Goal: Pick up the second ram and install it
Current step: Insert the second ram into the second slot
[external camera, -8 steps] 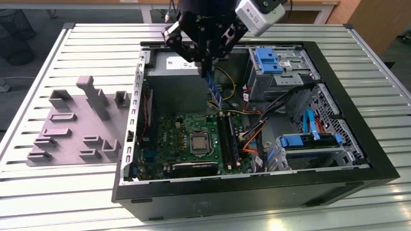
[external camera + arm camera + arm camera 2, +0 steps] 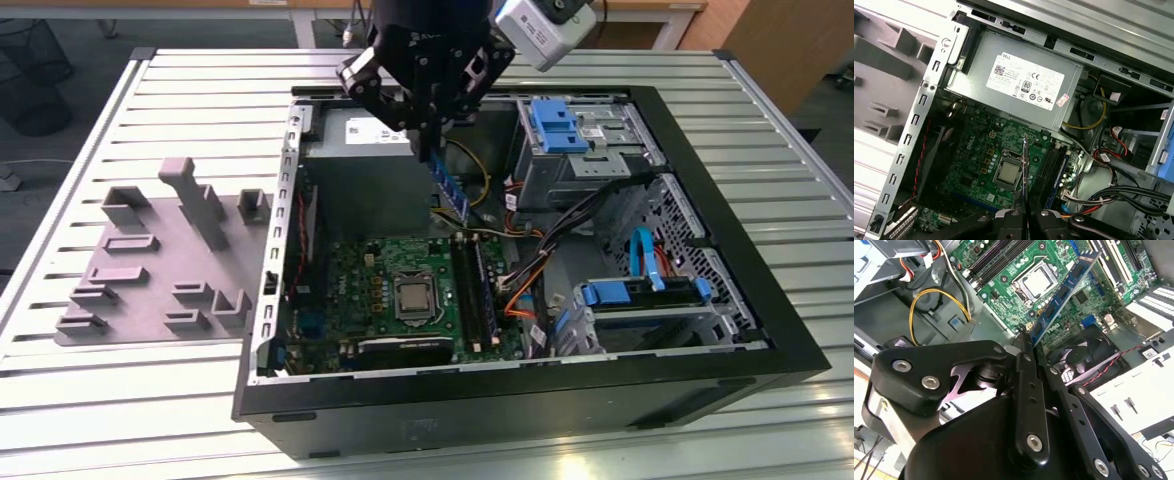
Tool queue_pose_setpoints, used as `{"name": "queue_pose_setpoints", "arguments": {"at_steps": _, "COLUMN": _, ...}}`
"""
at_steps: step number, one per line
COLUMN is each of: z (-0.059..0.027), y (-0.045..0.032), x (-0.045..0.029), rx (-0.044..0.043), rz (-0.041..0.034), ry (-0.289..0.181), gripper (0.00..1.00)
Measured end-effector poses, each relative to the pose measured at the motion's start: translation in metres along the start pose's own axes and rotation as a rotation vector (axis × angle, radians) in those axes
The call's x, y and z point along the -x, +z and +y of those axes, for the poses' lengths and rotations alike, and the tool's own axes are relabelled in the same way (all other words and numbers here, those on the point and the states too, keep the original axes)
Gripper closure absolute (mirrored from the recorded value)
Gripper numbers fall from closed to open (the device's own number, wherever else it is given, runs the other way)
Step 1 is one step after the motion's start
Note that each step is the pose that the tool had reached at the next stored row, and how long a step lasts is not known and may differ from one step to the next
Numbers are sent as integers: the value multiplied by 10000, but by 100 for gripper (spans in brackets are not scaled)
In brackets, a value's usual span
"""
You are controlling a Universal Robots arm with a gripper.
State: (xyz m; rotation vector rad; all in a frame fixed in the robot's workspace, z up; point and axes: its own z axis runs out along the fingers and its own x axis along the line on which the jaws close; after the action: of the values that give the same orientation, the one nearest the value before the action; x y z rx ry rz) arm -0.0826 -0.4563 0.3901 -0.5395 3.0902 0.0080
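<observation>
The open computer case (image 2: 534,390) lies on a slatted table (image 2: 134,400). Its power supply (image 2: 1019,85) carries 1 white printed label (image 2: 1026,85). Above the green motherboard (image 2: 387,290), the gripper (image 2: 430,140) jaws clamp the second ram (image 2: 1064,290), a narrow blue stick hanging edge-down.

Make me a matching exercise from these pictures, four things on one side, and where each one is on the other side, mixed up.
Things:
1. long blue ram stick
2. green motherboard
3. grey plastic holder tray
4. square silver chip

Places:
A. on the slatted table beside the case
B. clamped in the black gripper
C. in the motherboard's socket
D. flat on the case floor

Pairs: 1-B, 2-D, 3-A, 4-C
</observation>
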Motion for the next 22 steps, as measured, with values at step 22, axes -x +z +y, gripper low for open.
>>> {"name": "queue_pose_setpoints", "arguments": {"at_steps": 22, "z": 0, "y": 1, "x": 0, "rx": -2, "rz": 0, "ry": 339, "gripper": 86}}
